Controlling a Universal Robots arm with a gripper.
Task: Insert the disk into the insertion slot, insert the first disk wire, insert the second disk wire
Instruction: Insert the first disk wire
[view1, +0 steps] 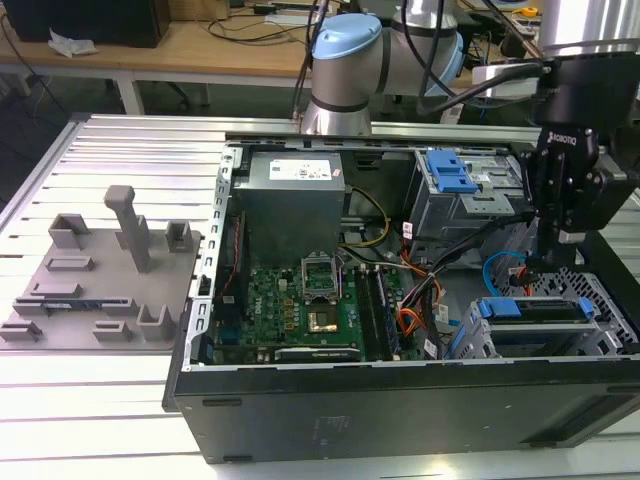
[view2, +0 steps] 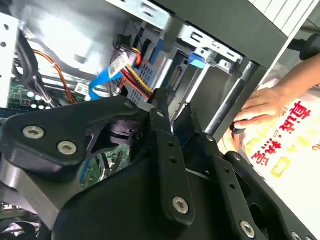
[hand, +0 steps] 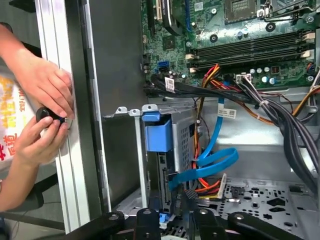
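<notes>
Tool (view1: 545, 262), grip part open, over disk (view1: 530, 310) seated in slot (view1: 603, 300) at case (view1: 400, 410) corner; disk likely rigid, fragile, hold by side edges.

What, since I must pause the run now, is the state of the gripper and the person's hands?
Gripper: part open; it hangs by the disk.
Person's hands: both pinch a small black object.

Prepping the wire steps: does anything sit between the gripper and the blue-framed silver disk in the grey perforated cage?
Only loose cabling: a flat blue ribbon cable and a red-orange wire bundle crowd the end of the disk, seated in the grey perforated cage slot, nearest the gripper. No rigid part shows there.
</notes>
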